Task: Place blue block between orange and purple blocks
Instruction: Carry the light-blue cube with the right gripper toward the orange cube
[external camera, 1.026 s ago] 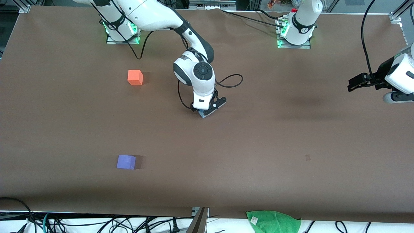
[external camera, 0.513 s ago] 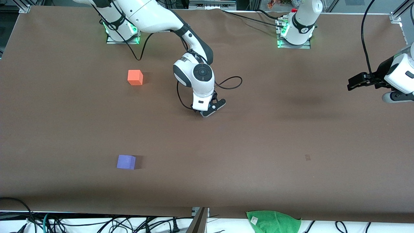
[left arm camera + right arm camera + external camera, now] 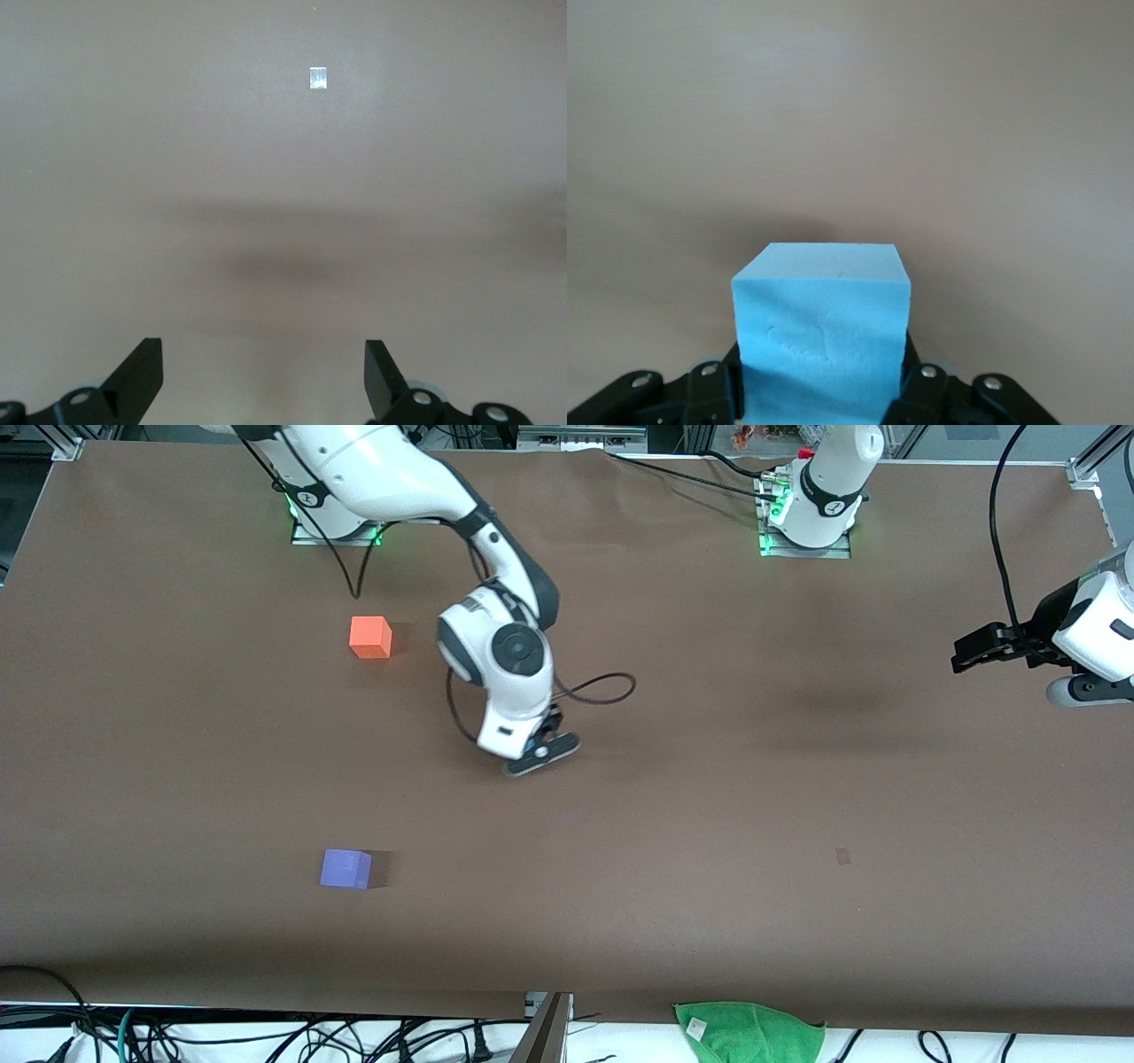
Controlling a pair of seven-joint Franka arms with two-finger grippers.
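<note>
Over the brown table, your right gripper pinches the small sky-blue foam cube. At three o'clock, your left gripper waits, fingers spread.

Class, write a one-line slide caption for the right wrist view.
Right claw shut on the blue block, held above the bare brown table.

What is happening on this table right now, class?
The right end effector is shut on the blue block and carries it above the table, midway along it. The orange block sits nearer the robots' bases, the purple block nearer the front camera, with a bare gap between them. The left end effector waits open over its own end of the table.
</note>
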